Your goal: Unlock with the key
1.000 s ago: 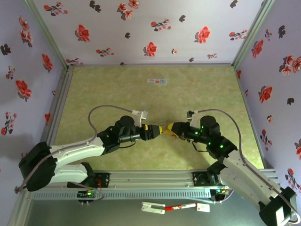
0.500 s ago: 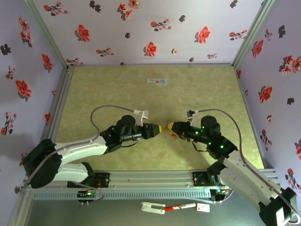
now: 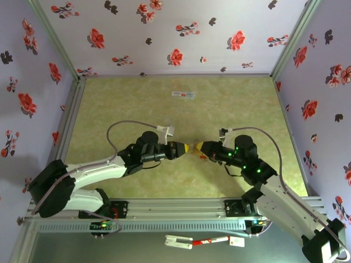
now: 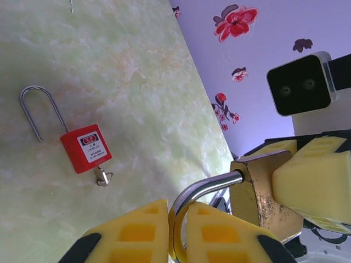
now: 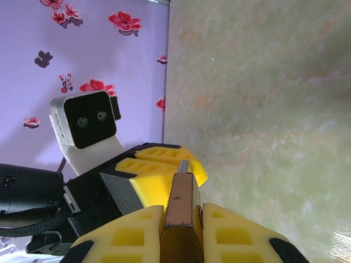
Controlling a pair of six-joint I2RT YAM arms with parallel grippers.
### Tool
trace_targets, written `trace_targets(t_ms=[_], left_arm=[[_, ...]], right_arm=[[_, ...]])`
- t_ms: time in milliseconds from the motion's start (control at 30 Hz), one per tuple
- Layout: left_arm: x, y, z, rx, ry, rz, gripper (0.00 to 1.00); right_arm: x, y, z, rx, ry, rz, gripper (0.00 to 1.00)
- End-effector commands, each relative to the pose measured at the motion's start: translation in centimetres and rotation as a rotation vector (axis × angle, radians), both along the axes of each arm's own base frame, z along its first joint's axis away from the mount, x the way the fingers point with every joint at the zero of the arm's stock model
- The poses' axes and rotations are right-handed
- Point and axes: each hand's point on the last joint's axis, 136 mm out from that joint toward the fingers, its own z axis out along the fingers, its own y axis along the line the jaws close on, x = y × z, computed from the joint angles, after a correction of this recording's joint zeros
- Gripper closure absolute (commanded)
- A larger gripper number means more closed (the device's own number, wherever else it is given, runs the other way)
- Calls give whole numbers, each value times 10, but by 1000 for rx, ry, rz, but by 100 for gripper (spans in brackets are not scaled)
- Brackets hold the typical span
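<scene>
1. Only the red padlock (image 4: 86, 148) bears a white label (image 4: 90, 147), its writing unreadably small; one key (image 4: 102, 176) hangs in it.
2. Two padlocks: the red one on the table (image 4: 137, 82), the brass padlock (image 4: 262, 192) between the arms.
3. Its shackle (image 4: 211, 185) is clamped by the left gripper (image 4: 176, 219), its body by the right gripper (image 5: 178, 211).

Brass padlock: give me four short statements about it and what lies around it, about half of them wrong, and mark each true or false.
1. The left gripper pinches the brass padlock by its steel shackle. True.
2. The right gripper is open and clear of the brass padlock. False: its fingers are shut on the lock's brass body.
3. A red padlock lies on the table, apart from both grippers. True.
4. The brass padlock rests flat on the table. False: it is held up between the two grippers, off the surface.
</scene>
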Motion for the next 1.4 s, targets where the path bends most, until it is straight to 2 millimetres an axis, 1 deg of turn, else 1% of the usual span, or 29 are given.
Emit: trace_targets(t_ms=[0,133,167,200,233,267,367,400,467,533,633,767,867,1067,1133,1200,1300,1367], left_arm=[[-1,-12,28,-68,-46,-49,100],[-1,-9,30,-33,-79,-61,100],[-1,-8,30,-24,-91,-65,100],[-1,-6,31,-16,-104,-64,100],[-1,-3,31,-3,-111,-60,100],[0,-1,31,10,-118,-59,100],[-2,6,31,66,-144,-73,100],[-2,8,31,83,-150,-76,100],[-3,12,30,110,-159,-82,100],[-4,18,28,141,-162,-88,100],[-6,25,25,171,-166,-93,100],[-9,33,18,212,-167,-105,100],[-9,42,7,266,-151,-104,100],[-13,65,-22,400,-83,-117,100],[-15,68,-26,419,-89,-131,100],[-16,67,-23,408,-113,-146,100],[-19,59,-11,363,-168,-191,100],[-21,52,-2,331,-205,-233,100]], right_arm=[[-4,5,26,83,-69,29,100],[-3,3,24,80,-53,12,99],[-2,3,22,76,-42,5,95],[-2,2,19,73,-27,-4,86],[-1,1,19,75,-16,-11,73],[-1,1,17,75,-3,-18,65],[0,-2,12,44,24,-34,36],[0,-5,8,19,31,-44,29],[0,-8,2,-29,34,-49,23],[1,-15,-10,-102,56,-74,16],[2,-21,-23,-166,75,-84,11],[2,-21,-32,-189,87,-83,9],[2,-25,-41,-239,102,-81,7],[-1,-26,-51,-297,113,-53,6],[-2,-24,-49,-290,99,-36,5],[-3,-14,-41,-233,60,6,5],[-8,5,-25,-134,-29,92,9],[-16,15,-15,-112,-100,155,11]])
